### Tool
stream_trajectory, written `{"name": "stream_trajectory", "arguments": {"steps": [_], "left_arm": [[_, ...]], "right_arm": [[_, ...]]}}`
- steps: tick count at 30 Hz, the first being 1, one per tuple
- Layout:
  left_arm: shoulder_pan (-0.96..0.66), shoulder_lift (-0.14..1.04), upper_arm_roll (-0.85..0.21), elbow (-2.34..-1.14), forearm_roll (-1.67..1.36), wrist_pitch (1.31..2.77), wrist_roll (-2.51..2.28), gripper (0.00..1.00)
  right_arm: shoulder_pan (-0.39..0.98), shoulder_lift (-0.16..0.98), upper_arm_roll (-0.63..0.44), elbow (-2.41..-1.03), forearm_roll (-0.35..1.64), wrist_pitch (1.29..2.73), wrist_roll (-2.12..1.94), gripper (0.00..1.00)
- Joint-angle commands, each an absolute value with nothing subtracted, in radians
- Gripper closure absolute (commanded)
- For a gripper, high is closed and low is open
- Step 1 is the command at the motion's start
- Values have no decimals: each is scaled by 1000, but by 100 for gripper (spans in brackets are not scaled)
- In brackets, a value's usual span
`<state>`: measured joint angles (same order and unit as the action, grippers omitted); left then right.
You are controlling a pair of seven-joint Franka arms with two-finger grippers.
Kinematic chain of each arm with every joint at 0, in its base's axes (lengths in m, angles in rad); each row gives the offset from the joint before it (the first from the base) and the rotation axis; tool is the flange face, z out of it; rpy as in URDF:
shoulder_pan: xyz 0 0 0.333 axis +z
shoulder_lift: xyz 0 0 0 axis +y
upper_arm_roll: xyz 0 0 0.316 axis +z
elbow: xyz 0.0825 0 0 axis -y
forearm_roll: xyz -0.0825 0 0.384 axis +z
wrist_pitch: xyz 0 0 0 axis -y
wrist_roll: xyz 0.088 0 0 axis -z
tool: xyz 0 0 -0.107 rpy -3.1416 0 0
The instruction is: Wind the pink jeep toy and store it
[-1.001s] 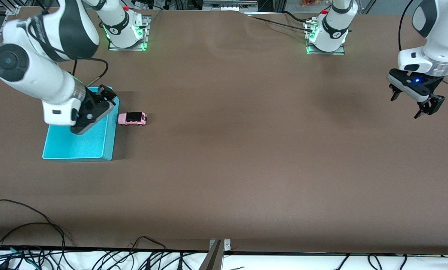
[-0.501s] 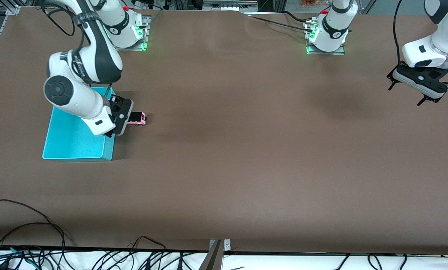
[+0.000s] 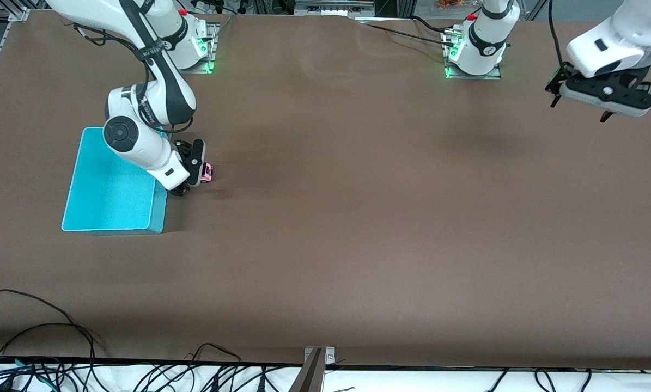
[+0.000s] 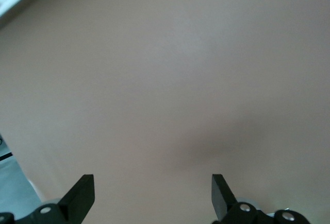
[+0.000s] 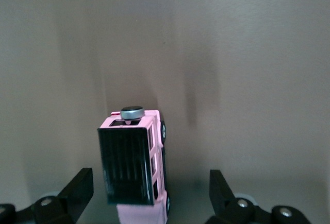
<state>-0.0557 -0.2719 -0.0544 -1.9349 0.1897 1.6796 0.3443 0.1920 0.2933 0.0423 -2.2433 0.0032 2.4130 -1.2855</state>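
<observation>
So the right tool (image 3: 199, 170) is down low over the pink jeep toy (image 3: 207, 172), fingers spread wide on either side, nothing gripped yet, looks lined up for a grab. Jeep sits on the worktop (image 3: 358, 218) just beside the turquoise bin (image 3: 113, 190), with loads of open room toward the left arm's end. Left tool (image 3: 602, 95) waits up high there, fingers released.

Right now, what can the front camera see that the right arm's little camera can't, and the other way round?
Only the front view shows the turquoise bin beside the jeep, and the left gripper waiting over the table's left-arm end. Only the right wrist view shows the spare wheel on the jeep. Both show the pink jeep toy on the table, with the open right gripper around it.
</observation>
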Motion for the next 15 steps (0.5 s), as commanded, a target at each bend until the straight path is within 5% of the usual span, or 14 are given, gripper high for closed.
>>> {"name": "stream_trajectory", "arguments": {"steps": [1, 7, 15], "left_arm": [[-38, -241, -55, -1833, 147, 1640, 337, 0], [-22, -241, -55, -1821, 106, 1609, 334, 0], [51, -233, -55, -1824, -18, 1597, 321, 0]], "right_arm": [[186, 321, 41, -2261, 21, 2473, -1371, 0], [184, 328, 41, -2295, 21, 2502, -1373, 0], [179, 328, 40, -2326, 21, 2508, -1373, 34]]}}
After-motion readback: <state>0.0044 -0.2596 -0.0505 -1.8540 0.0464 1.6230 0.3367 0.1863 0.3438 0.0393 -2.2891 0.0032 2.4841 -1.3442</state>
